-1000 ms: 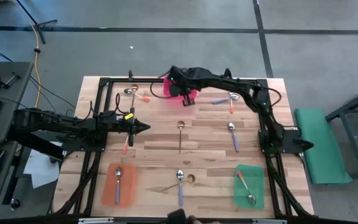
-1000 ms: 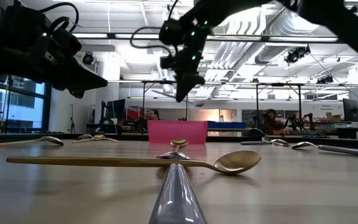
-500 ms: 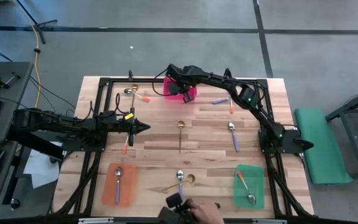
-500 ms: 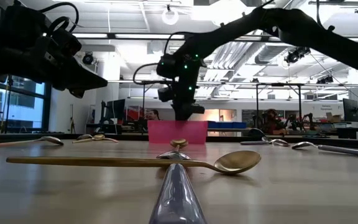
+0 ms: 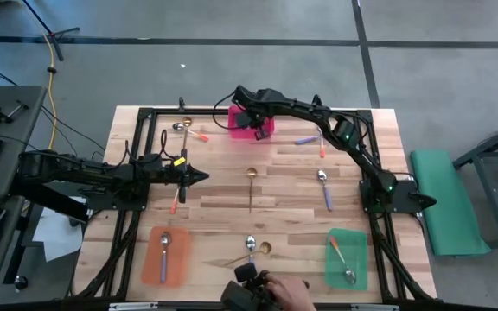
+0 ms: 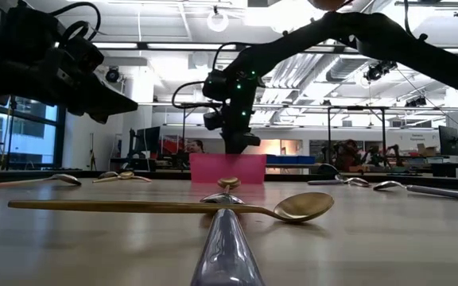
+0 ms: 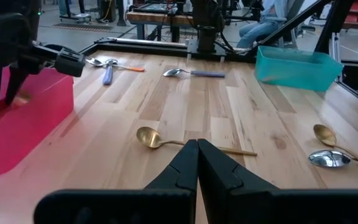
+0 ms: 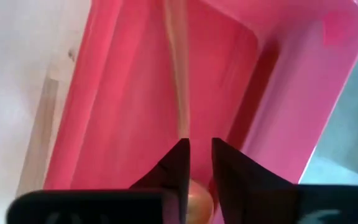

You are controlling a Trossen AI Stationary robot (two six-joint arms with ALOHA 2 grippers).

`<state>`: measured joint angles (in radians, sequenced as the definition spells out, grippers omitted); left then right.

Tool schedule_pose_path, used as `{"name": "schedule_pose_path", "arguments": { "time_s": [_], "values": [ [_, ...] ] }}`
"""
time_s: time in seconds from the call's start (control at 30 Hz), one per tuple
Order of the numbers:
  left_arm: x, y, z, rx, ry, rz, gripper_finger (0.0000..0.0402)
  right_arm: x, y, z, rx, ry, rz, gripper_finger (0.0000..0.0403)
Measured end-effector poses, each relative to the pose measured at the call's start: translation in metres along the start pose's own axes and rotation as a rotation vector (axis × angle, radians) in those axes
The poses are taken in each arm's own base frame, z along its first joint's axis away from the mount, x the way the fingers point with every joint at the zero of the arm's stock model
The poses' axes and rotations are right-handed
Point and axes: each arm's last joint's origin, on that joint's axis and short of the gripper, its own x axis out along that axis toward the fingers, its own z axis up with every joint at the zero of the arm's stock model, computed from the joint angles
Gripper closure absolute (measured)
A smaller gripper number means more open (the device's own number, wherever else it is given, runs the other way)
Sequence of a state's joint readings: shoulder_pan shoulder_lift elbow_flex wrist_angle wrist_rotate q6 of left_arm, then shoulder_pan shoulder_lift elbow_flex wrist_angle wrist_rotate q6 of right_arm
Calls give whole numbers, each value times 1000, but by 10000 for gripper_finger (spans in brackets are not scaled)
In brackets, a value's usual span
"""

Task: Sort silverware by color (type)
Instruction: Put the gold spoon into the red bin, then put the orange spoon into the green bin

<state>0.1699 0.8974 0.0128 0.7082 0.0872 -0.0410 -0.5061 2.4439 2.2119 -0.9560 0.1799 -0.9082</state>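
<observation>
My right gripper (image 8: 201, 155) points down into the pink tray (image 5: 266, 131) at the table's far edge, its fingers slightly apart. A slim gold spoon (image 8: 178, 81) lies blurred under it, its bowl (image 8: 195, 199) showing in the gap. My left gripper (image 7: 197, 146) hovers shut above the table's left middle, holding nothing. More silverware lies on the wood: a gold spoon (image 5: 251, 186) at the centre, a purple-handled spoon (image 5: 323, 188) to the right, others at the far left (image 5: 188, 130) and far right (image 5: 318, 140). My right gripper's fingers stand on either side of the gold spoon, just above its bowl, and come from above, slanting down into the tray. The spoon's handle runs away along the tray's floor. Whether the fingers touch the spoon, I cannot tell.
An orange tray (image 5: 164, 257) near left and a green tray (image 5: 346, 259) near right each hold a spoon. A purple-handled spoon (image 5: 250, 250) and a gold one (image 5: 262, 249) lie near the front edge. A person's hand (image 5: 279, 294) shows just beyond that edge.
My right gripper has moved toward the table's far edge and come down over the pink tray with the gold spoon; it is still moving slowly. A person's hand has come into view at the near edge.
</observation>
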Motion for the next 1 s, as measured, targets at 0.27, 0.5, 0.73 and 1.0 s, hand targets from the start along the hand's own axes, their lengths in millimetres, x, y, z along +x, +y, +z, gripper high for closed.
{"name": "schedule_pose_path", "arguments": {
  "time_s": [0.27, 0.5, 0.73, 1.0],
  "values": [
    [0, 1, 0, 1, -1, 25, 402, -30, -13, 11, 78, -54, -58, 344],
    [0, 1, 0, 16, 2, 38, 402, -94, -14, 11, 218, -292, -2, 397],
    [0, 2, -1, 19, 4, 70, 402, -108, -5, 10, 289, -593, 66, 402],
    [2, 1, -4, -6, 78, 40, 401, -89, 37, -17, 370, -832, 39, 403]
  ]
}}
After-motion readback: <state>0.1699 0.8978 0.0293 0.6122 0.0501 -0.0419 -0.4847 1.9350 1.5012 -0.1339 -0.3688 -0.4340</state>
